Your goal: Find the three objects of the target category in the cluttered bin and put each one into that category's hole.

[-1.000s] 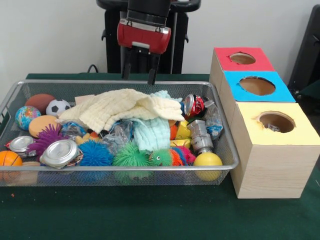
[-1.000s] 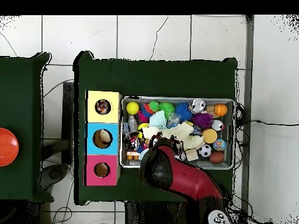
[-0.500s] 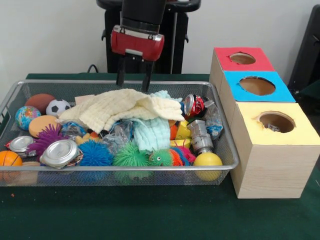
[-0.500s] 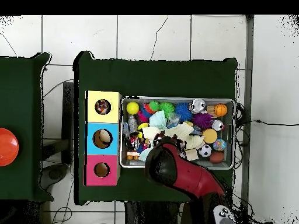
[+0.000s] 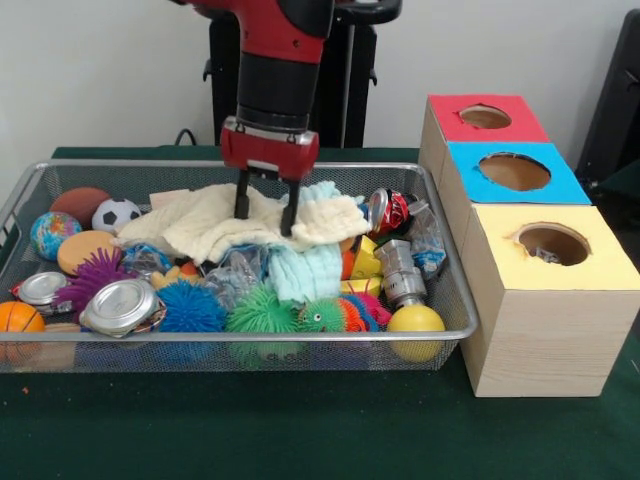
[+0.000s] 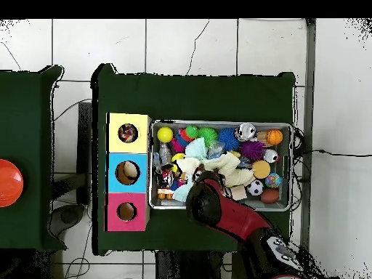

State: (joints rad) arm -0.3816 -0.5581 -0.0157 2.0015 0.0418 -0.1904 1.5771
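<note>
Jaws apart, tips pressed into cream cloth, fold between them, wire bin

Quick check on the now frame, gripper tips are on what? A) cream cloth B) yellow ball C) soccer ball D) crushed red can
A: in the front view the open gripper has its fingers pressed into the cream cloth draped over the clutter in the wire bin, well away from the other three.
</note>
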